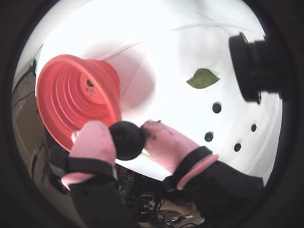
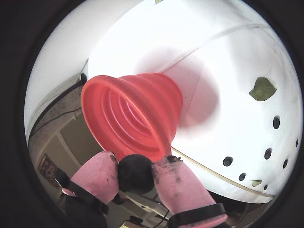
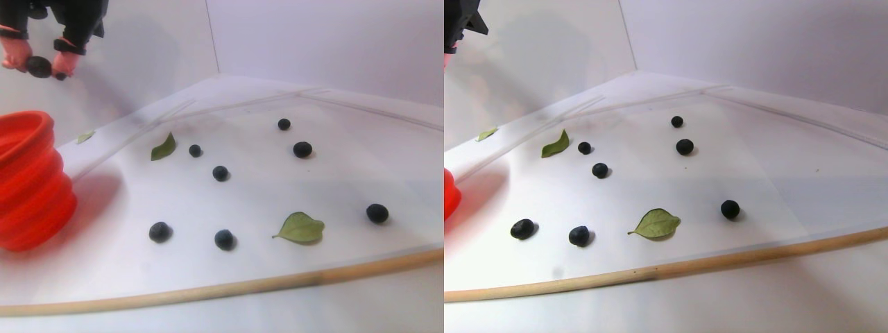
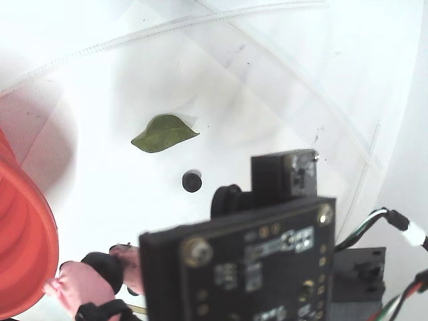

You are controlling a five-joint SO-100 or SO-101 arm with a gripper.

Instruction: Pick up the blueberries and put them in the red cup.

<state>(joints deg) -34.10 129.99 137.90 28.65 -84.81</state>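
While the gripper [image 2: 136,172] pinches one blueberry [image 2: 135,174] at lower centre, just short of the red cup [image 2: 128,116], it seemingly needs carrying over the rim.

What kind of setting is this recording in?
Probably a staged tabletop rig, not a kitchen: a bare white board with white walls behind, scattered blueberries, leaves and a red cup laid out as props.

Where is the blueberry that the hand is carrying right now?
In both wrist views the round blue-black blueberry sits pinched between the hand's pink fingers, just in front of the large red-orange plastic cup's rim, not yet inside it.
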